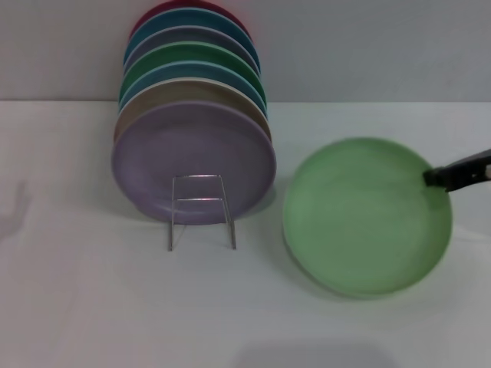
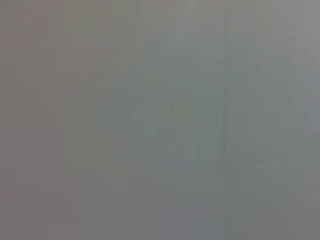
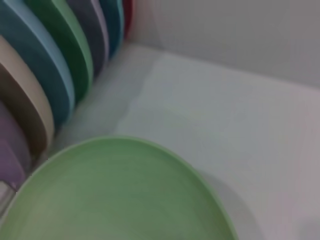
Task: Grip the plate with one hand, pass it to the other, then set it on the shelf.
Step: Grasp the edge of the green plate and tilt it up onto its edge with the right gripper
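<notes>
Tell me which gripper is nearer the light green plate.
Right. The right gripper is at the plate's right rim, by the head view. The left gripper is in no view, its wrist camera showing only blank grey.

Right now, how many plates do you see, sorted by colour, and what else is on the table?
Red plate: 1
Teal/blue plates: 2
Grey-lilac plate: 1
Dark green plate: 1
Beige plate: 1
Lilac plate, front of rack: 1
Light green plate, beside the wire rack, right gripper at its rim: 1
Plates total: 8
Wire rack: 1
Total: 9
</notes>
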Available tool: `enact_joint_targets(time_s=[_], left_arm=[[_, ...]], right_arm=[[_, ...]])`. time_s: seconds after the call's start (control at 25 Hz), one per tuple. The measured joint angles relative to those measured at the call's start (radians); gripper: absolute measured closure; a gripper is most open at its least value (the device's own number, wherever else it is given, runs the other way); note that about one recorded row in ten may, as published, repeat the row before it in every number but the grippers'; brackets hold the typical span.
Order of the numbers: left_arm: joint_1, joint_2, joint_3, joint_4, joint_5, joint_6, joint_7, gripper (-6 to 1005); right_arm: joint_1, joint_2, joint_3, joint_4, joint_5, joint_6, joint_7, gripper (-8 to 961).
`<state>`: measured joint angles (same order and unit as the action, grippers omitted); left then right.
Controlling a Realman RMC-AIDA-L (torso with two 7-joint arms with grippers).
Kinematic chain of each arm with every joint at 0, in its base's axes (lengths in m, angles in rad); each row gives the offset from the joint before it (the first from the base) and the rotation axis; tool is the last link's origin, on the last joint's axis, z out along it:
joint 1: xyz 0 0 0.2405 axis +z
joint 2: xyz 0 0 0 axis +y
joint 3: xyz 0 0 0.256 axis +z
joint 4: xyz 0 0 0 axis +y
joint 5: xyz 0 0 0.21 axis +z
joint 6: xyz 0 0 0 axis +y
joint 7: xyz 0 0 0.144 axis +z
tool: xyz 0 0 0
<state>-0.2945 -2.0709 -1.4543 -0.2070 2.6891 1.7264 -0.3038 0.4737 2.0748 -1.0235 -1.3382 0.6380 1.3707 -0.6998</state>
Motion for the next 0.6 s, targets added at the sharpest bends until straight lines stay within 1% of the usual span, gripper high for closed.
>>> enact_joint_targets(time_s=[0.08,0.12,0.2,0.24,0.28,0.36,0.48,0.52,0.6], left_arm=[[-0.001,0.000,0.000,0.000,0.000,0.001,0.002,156],[-0.001,-0.001,0.000,0.000,0.000,0.001,0.003,156],[-0.001,-0.001,0.002,0.000,0.000,0.001,0.003,156],[-0.002,-0.002,0.002,0.000,0.000,0.001,0.003,156],[-0.002,-0.002,0.003,0.000,0.000,0.001,0.003,157],[-0.002,-0.003,0.005,0.000,0.000,0.001,0.004,157],[-0.001,-0.003,0.006,0.000,0.000,0.001,0.005,157],[0.001,-0.004,0.006,0.000,0.001,0.001,0.004,157],[0.006,-0.005,0.008,0.000,0.005,0.002,0.003,157]], right_arm=[[-0.019,0.001,0.035,-0.023,0.049,0.012,-0.052,932],[-0.019,0.001,0.035,-0.023,0.049,0.012,-0.052,932],[-0.047,0.002,0.072,-0.047,0.115,0.026,-0.128,932],[-0.047,0.002,0.072,-0.047,0.115,0.026,-0.128,932],[-0.065,0.003,0.093,-0.054,0.166,0.031,-0.184,932],[-0.074,0.004,0.101,-0.056,0.186,0.032,-0.207,932],[-0.113,0.008,0.140,-0.058,0.280,0.037,-0.321,932],[-0.113,0.008,0.140,-0.058,0.280,0.037,-0.321,932],[-0.134,0.009,0.159,-0.054,0.330,0.041,-0.381,932]])
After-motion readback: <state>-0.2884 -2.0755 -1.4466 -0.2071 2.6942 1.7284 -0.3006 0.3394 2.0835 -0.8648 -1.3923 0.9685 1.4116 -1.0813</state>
